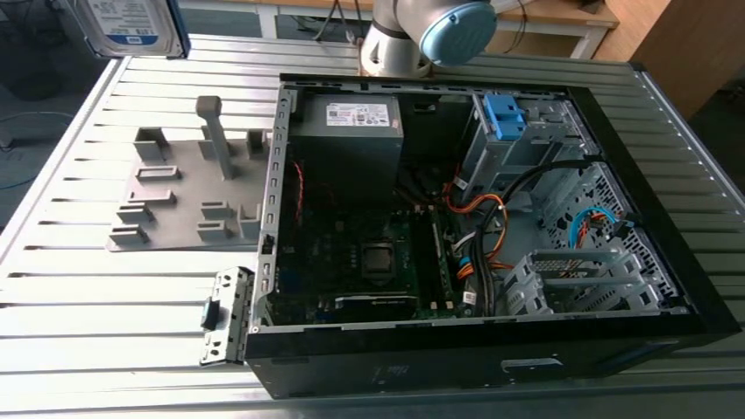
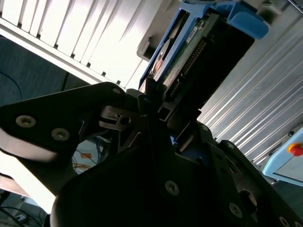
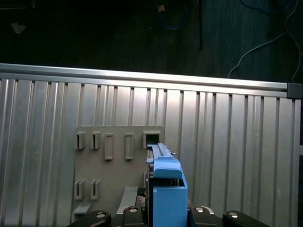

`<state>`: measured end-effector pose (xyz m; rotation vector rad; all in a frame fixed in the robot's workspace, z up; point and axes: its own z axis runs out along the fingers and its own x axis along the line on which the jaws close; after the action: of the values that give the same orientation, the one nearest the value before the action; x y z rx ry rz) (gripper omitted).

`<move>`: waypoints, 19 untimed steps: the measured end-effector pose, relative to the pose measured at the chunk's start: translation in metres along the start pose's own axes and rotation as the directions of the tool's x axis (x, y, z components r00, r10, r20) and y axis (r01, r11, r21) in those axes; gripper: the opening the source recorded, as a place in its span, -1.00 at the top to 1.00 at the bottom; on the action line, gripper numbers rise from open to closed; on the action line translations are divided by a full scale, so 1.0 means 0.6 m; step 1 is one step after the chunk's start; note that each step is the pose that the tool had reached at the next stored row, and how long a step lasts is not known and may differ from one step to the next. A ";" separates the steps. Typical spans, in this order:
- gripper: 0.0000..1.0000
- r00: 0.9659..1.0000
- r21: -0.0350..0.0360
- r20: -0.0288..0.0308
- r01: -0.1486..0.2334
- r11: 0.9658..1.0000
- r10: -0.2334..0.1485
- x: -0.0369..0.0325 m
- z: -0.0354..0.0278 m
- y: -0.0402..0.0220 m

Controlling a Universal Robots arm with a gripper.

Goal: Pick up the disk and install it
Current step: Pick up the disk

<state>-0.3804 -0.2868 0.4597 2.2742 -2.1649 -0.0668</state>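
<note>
Exterior view: you are seeing the disk point(image 1: 126, 24) hanging raised at the far corner on the exterior view's left, well apart from the open computer case point(image 1: 466, 227)
Second wrist view: the gripper point(image 2: 158, 106) is pinching the disk point(image 2: 189, 52) by one end, its blue bracket point(image 2: 246, 21) sitting at the other
First wrist view: the disk point(image 3: 166, 194) is showing edge-on in front of the grey fixture plate point(image 3: 113, 170) lying on the slatted table point(image 3: 236, 142)

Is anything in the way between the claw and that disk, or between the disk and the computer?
No. The gripper is shut on the disk, holding it above the table. The computer case lies open, and only the grey holder sits between them, seemingly lower than the disk.
</note>
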 end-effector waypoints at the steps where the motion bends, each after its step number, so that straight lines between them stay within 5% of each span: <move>1: 0.27 1.000 0.000 0.000 0.000 1.000 0.000 0.000 -0.002 0.000; 19: 0.27 1.000 0.000 0.000 0.000 1.000 0.000 -0.001 -0.036 0.001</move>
<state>-0.3804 -0.2868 0.4811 2.2742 -2.1649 -0.0669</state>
